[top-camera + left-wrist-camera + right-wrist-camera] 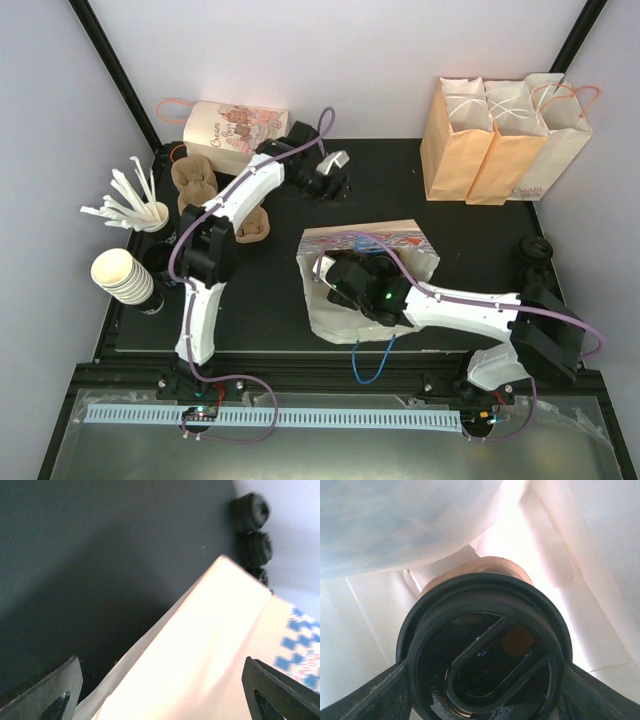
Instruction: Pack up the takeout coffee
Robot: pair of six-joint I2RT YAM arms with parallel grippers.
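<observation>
Far left of both jaws: stack of plain white cups [122, 276], cup of white cutlery [140, 208], brown pulp carriers [196, 181] on the black bench [400, 180]. Left gripper [330, 172] hovering empty, jaws spread wide, well behind the white printed bag [372, 243]; bag's pale wall [200, 655] showing between and just beyond those jaws. Right gripper [350, 283] reaching down into the bag's open mouth, jaws closed on either side of the takeout coffee [482, 645], black lid filling the wrist view, brown cup body just beyond. Best done by lowering upright, seating the cup fully before releasing, then lifting straight out without snagging the paper. Spare black lids [535, 255] and tan bags [500, 135] far right of both jaws.
</observation>
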